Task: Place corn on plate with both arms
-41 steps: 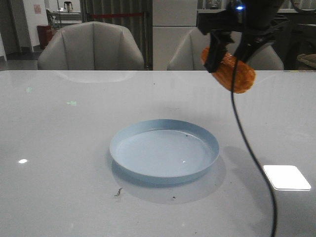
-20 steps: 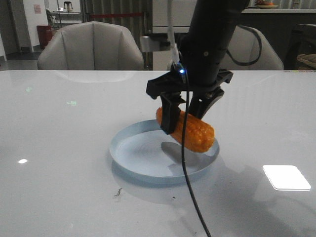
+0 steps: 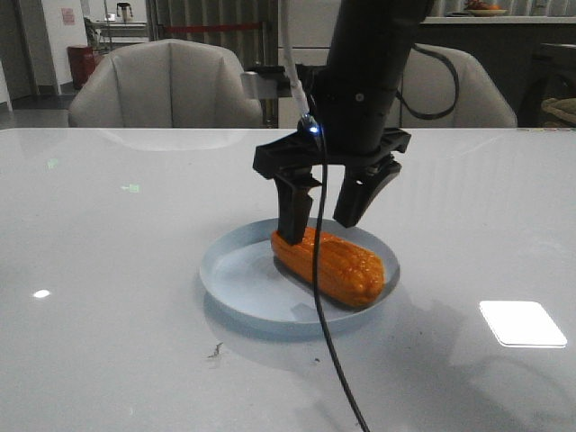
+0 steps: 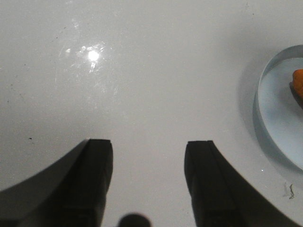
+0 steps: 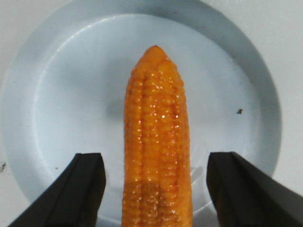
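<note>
The orange-yellow corn [image 3: 335, 268] lies inside the pale blue plate [image 3: 232, 264] in the middle of the table. My right gripper [image 3: 327, 225] hangs just above the corn, open, its fingers clear of the cob on both sides. In the right wrist view the corn [image 5: 157, 142] lies lengthwise between the spread fingers [image 5: 83, 187] over the plate [image 5: 71, 94]. My left gripper [image 4: 149, 156] is open and empty over bare table, not in the front view. The plate's rim [image 4: 265, 127] and a bit of corn [image 4: 298, 80] show at the edge of the left wrist view.
A black cable [image 3: 328, 360] hangs from the right arm down across the plate's front. Two grey chairs [image 3: 166, 85] stand behind the table's far edge. A bright light patch [image 3: 522, 322] lies on the table at the right.
The right arm came from high at the right down over the plate with the corn. It has let go: the corn now rests in the plate and the jaws stand open.
</note>
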Controlling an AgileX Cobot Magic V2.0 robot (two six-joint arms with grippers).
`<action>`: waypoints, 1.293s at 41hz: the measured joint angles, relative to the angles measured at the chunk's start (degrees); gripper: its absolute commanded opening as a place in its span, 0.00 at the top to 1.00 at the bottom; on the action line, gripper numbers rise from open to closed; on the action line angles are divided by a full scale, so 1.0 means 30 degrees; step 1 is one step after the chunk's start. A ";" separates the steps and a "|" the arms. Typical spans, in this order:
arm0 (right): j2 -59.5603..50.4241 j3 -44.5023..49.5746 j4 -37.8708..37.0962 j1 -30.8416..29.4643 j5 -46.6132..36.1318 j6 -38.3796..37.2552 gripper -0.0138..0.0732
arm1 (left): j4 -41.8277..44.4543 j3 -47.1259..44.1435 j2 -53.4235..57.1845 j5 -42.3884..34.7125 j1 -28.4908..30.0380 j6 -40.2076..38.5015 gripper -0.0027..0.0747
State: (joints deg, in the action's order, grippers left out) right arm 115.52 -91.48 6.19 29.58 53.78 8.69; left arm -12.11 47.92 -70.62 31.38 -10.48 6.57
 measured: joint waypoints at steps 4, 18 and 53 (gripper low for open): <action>-0.0036 -0.1270 0.0000 -0.0140 0.1014 -0.0124 0.19 | 0.0000 0.0000 0.0000 0.0000 0.0000 0.0000 0.42; -0.3910 -0.2934 0.0000 -0.2969 0.2141 -0.1703 0.19 | 0.0306 -0.0014 0.0000 -0.0036 0.0000 0.0000 0.42; -1.7025 1.4026 0.1759 -1.0805 -0.3936 -0.2268 0.19 | 0.0919 -0.0014 0.0000 -0.0348 0.0000 0.0000 0.42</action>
State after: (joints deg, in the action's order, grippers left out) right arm 64.44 -49.40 11.47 -2.84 41.97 1.89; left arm -9.36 47.88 -70.62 30.33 -10.48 6.57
